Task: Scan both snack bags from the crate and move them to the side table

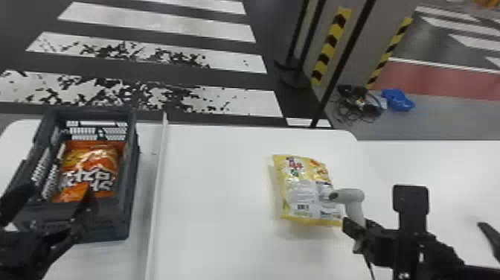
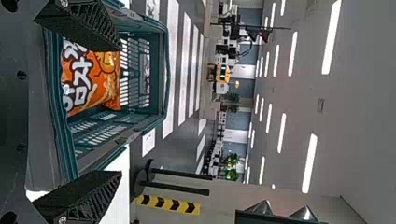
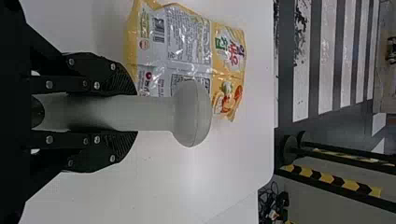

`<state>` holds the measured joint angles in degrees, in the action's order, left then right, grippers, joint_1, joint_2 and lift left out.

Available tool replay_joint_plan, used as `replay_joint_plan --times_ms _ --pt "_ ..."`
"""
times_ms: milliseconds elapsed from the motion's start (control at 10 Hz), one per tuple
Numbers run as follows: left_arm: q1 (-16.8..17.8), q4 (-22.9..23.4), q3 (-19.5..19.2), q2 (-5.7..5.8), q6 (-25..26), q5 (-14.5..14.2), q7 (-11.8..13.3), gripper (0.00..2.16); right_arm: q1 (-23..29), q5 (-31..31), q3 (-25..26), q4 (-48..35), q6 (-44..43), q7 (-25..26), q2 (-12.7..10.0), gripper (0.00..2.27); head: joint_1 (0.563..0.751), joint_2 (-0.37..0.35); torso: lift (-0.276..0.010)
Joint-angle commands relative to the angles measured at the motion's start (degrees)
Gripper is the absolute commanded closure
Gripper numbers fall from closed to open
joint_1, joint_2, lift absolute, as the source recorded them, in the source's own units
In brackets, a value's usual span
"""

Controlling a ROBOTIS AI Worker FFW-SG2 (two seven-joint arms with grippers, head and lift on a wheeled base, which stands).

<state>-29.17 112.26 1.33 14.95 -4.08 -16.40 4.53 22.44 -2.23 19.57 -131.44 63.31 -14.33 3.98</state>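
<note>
White table [image 1: 212, 178] between crate [image 1: 130, 186] and yellow bag [image 1: 303, 186], left end effector [image 1: 55, 194] open, right end effector [image 1: 357, 226] gripping scanner [image 1: 351, 195]

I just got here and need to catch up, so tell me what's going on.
A robot is there to scan two snack bags and move them to a side table. Its right claw grips a scanner pointed toward the yellow bag, which lies on the white table. The left claw is open by the near end of the crate, which holds the orange bag. I can't tell whether either is scanned.
</note>
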Motion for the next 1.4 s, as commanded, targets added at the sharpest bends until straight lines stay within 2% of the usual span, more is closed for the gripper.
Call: replay_joint_plan --times_ms 0,500,1300 --pt "0.0 0.0 0.0 -0.01 0.0 0.0 0.0 0.05 1.2 -1.3 -3.2 -1.6 0.5 0.1 -0.8 2.24 0.695 -0.218 -0.099" --pt "0.0 0.0 0.0 -0.1 -0.2 0.0 0.0 0.06 2.5 -5.1 -10.1 -5.5 5.2 1.4 -2.8 2.24 0.695 -0.123 -0.099" --pt "0.0 0.0 0.0 0.08 -0.2 -0.2 -0.1 0.06 1.5 -6.6 -12.5 -4.9 7.0 1.8 -2.8 2.24 0.695 -0.087 -0.099"
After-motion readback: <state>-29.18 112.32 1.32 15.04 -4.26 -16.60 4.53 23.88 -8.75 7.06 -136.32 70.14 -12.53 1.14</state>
